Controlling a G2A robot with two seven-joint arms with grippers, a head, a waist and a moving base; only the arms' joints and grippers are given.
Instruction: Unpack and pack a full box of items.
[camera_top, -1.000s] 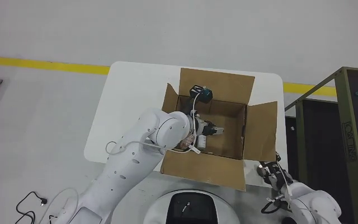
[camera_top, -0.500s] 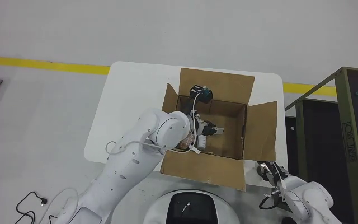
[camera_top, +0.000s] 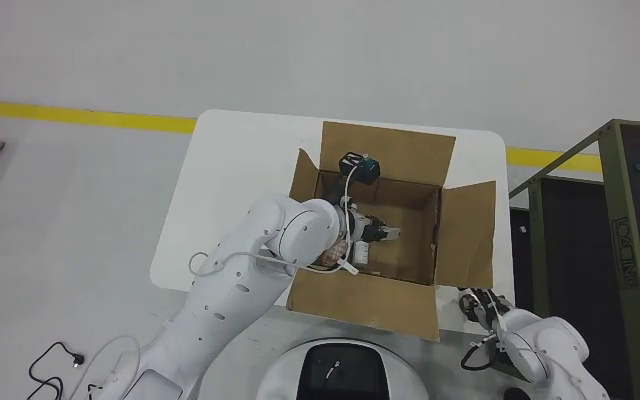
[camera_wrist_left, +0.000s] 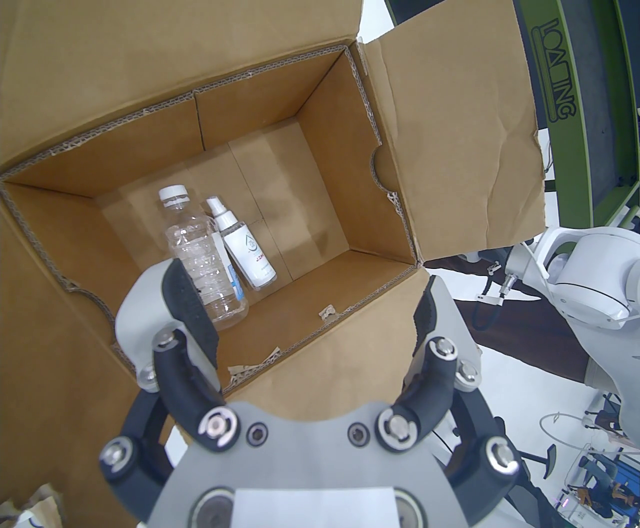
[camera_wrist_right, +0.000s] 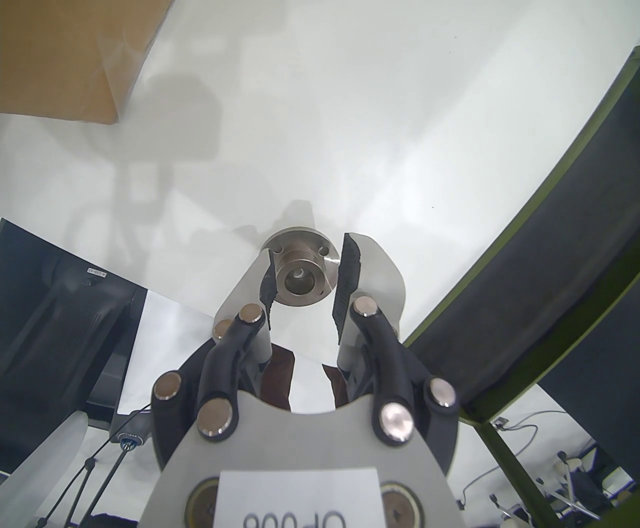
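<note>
My left end effector hangs over the near-left corner of the open cardboard box, its fingers spread wide apart with nothing between them. The box sits on the white surface with all four flaps folded outward. Inside, on the box floor, a clear plastic water bottle and a small white spray bottle lie side by side and touching, their long axes nearly parallel. Both tops, the water bottle's white cap and the sprayer's nozzle, point away from my left end effector, and both bases sit toward the wall closest to it. The rest of the box floor is bare cardboard. In the top view a small black and teal part of my left arm's wrist shows above the box's far-left corner. My right end effector is at the near-right corner of the surface, just beyond the corner of the box's near flap. Its pads are open around a round metal flange, one pad on each side of the hub. The flange's bore faces back toward my wrist, so its axis runs along the fingers, and its wider disc with the bolt holes is on the side toward the surface. I cannot tell whether the disc touches the surface. A green-framed rack stands to the right of the surface.
</note>
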